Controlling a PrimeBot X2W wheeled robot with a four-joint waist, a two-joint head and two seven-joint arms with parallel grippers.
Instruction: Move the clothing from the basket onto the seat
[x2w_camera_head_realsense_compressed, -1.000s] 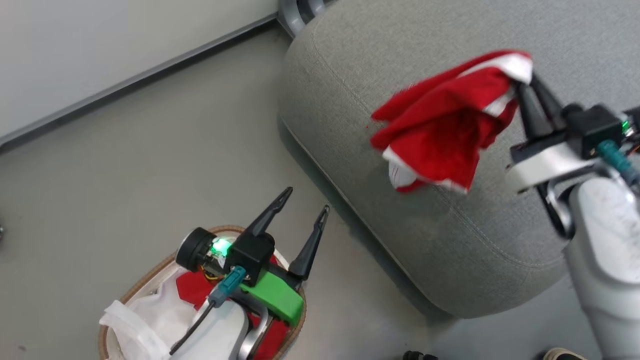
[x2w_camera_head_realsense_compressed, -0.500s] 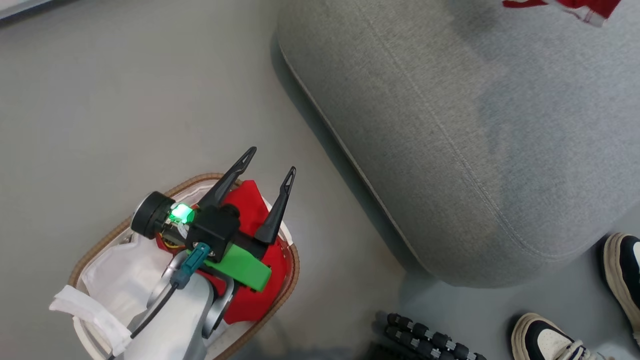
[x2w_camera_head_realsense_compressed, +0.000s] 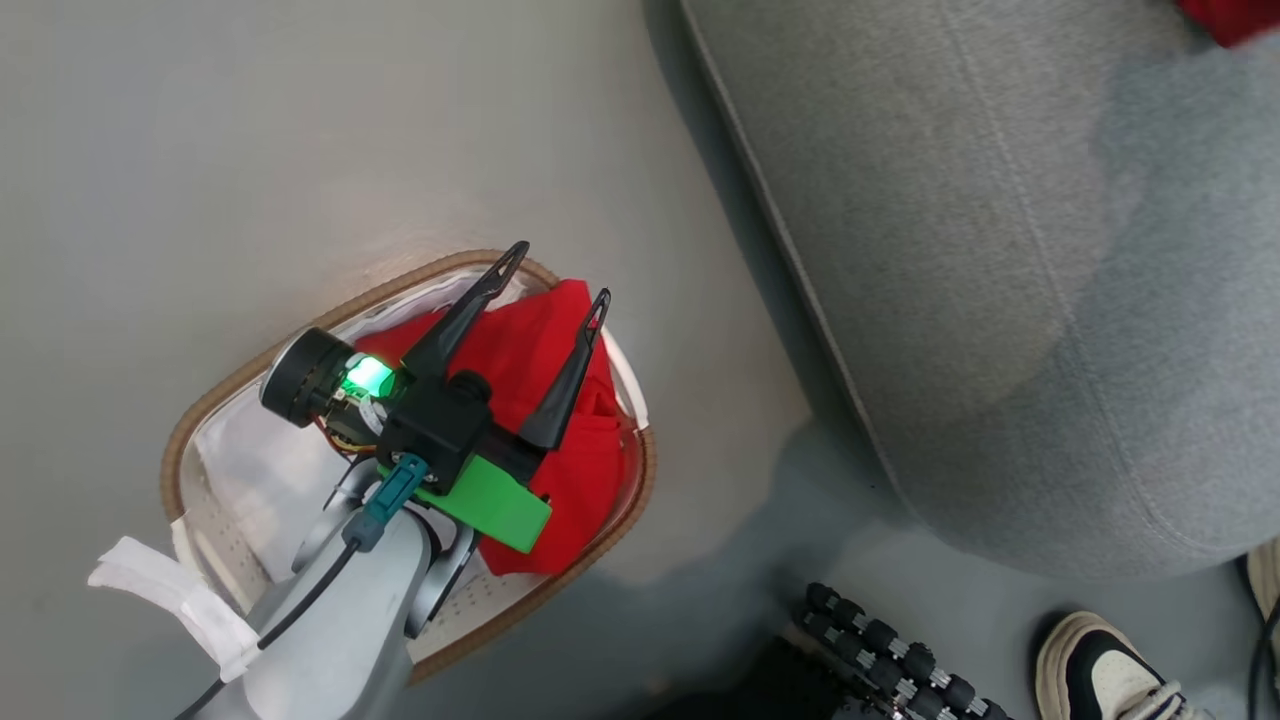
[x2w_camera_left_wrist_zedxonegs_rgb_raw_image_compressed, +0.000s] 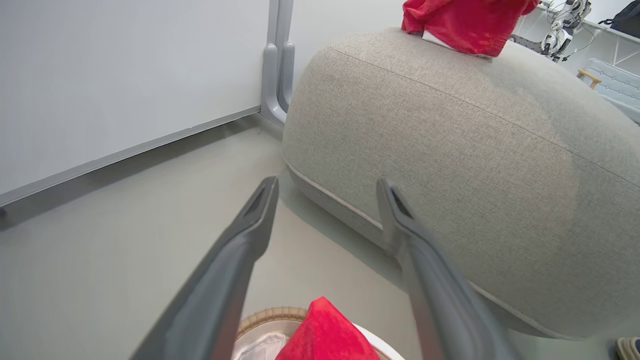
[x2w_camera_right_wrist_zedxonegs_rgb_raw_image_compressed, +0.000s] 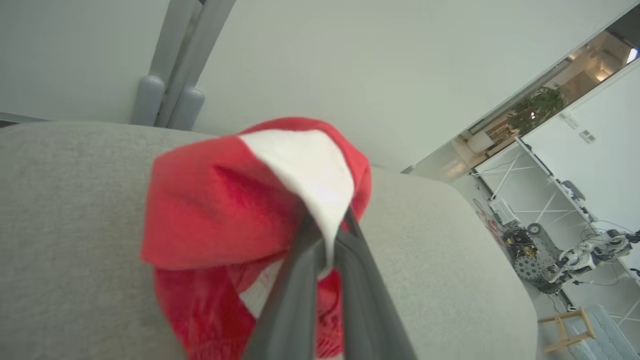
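One red piece (x2w_camera_head_realsense_compressed: 595, 455) left: camera's dropped to the basket (x2w_camera_head_realsense_compressed: 647, 470), left fingers (x2w_camera_head_realsense_compressed: 470, 308) spread above it; right fingers (x2w_camera_right_wrist_zedxonegs_rgb_raw_image_compressed: 295, 280) still pinching the jersey (x2w_camera_right_wrist_zedxonegs_rgb_raw_image_compressed: 220, 210).

Head view looking down, wrist views sideways (sharing seat (x2w_camera_left_wrist_zedxonegs_rgb_raw_image_compressed: 450, 150))

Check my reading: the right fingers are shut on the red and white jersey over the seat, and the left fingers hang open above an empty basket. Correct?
Not fully. The basket is not empty: the head view shows a plain red garment in it. The rest holds: right fingers shut on the jersey over the seat, left fingers open above the basket.
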